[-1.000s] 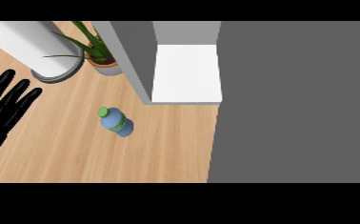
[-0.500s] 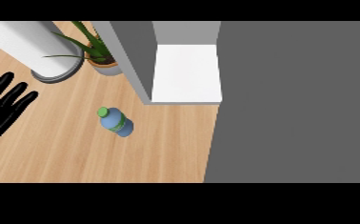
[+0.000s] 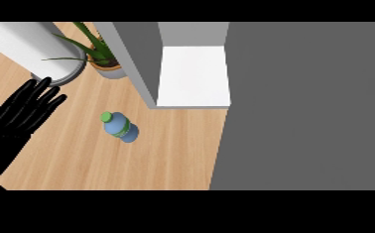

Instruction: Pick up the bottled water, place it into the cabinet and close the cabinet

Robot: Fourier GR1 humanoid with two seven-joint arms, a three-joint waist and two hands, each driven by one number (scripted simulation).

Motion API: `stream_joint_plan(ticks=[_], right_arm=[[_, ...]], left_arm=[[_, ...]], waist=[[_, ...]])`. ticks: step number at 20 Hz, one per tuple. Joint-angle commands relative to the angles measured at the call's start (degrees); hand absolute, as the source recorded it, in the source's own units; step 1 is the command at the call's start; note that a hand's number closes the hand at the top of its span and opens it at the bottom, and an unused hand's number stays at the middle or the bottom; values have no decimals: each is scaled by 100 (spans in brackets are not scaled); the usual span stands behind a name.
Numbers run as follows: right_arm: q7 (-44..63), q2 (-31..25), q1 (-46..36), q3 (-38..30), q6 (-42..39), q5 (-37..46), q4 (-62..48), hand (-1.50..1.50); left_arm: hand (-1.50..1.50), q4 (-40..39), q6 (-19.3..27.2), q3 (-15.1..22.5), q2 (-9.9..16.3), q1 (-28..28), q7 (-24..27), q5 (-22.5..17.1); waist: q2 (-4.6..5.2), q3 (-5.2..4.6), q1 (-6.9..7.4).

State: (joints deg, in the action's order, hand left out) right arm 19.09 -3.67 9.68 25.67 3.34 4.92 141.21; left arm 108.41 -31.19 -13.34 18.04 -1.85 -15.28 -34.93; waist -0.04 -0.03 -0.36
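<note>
Blue plastic water bottle with green cap (image 3: 119, 126) stands untouched on the wooden worktop (image 3: 147, 152); white cabinet (image 3: 194, 76) open; black left hand (image 3: 29, 108), fingers released, is moving in toward the bottle.

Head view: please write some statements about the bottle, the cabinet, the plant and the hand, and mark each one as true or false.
1. The water bottle stands on the wooden counter, outside the cabinet. True.
2. The left hand is curled round the bottle. False: it is open, with straight fingers, apart from the bottle, at the view's left edge.
3. The bottle has a green cap. True.
4. The cabinet already holds the bottle on its white shelf. False: the white shelf shows nothing on it.
5. A potted plant stands left of the cabinet, beside a white cylinder. True.
6. The right hand is reaching toward the cabinet. False: no right hand shows in this view.
</note>
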Motion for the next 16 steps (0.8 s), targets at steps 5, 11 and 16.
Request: stream_joint_plan(ticks=[5,11,16], right_arm=[[371,-75,-215,103,215,401,370,-150],[299,-160,111,939,451,974,566,-150],[422,-372,5,508,490,586,597,-150]], left_arm=[[-150,-1044,-341,-146,-84,221,656,758],[-150,-2264,-326,229,-436,542,1438,1882],[-150,-3276,-445,135,-279,783,2148,2421]], waist=[[5,-2,9],[-4,-7,-71],[8,-5,-49]])
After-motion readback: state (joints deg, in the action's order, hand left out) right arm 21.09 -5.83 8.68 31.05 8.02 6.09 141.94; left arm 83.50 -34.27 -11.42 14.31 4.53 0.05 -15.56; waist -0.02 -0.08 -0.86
